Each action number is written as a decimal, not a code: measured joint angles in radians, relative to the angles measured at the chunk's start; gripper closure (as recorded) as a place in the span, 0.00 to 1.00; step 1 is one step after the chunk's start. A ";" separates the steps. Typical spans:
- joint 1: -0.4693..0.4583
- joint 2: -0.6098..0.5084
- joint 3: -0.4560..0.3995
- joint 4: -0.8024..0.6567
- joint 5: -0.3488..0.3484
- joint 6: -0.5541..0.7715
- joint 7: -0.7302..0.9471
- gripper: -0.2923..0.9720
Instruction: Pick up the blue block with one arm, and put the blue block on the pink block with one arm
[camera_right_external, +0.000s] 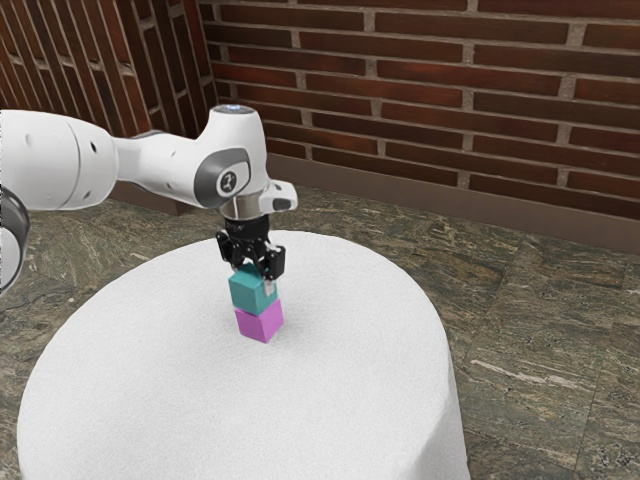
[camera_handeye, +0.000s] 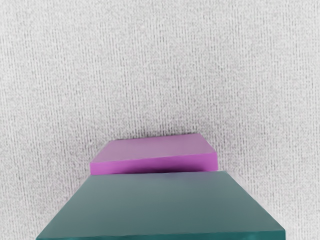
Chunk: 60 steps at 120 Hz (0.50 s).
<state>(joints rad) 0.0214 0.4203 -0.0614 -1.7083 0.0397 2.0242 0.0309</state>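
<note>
Exterior view first: the arm (camera_right_external: 150, 165) comes in from the exterior view's left and bends down over a round white counter (camera_right_external: 350, 380). The claw (camera_right_external: 253, 272) points straight down and is clamped on the upper part of the blue block (camera_right_external: 248, 292). One finger is on each side, spread only as wide as the block, and you can see a pale fingertip (camera_right_external: 268, 287) lying against the face toward the exterior view's right. Honestly the block looks more teal than blue.

The blue block sits right on top of the pink block (camera_right_external: 259, 322), touching it. The stack isn't perfectly squared up, since the blue one is shifted a bit toward the exterior view's left. The two blocks stand near the middle of the counter with bare white cloth all around them, so nothing crowds the claw. Behind it all there's a red brick wall (camera_right_external: 420, 80) and a mottled stone-looking floor (camera_right_external: 540, 330).

Wrist view: the blue block (camera_handeye: 160, 207) is the big dark teal slab right under the hand. Past its far edge a strip of the pink block (camera_handeye: 155, 152) pokes out from underneath, and that overhang is much easier to see here than from the side. There's a dark shadow line where the two meet. Everything beyond is the counter (camera_handeye: 160, 65), just grainy white cloth. The side camera is where you get the fingers, the wall and the floor.
</note>
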 joint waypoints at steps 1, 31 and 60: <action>0.000 0.001 0.000 0.000 0.000 0.000 0.000 0.46; -0.004 -0.011 0.000 0.007 -0.003 0.000 0.011 0.30; -0.001 -0.127 -0.009 0.006 -0.006 -0.052 0.018 0.25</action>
<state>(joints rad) 0.0199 0.2934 -0.0701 -1.7025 0.0337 1.9719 0.0494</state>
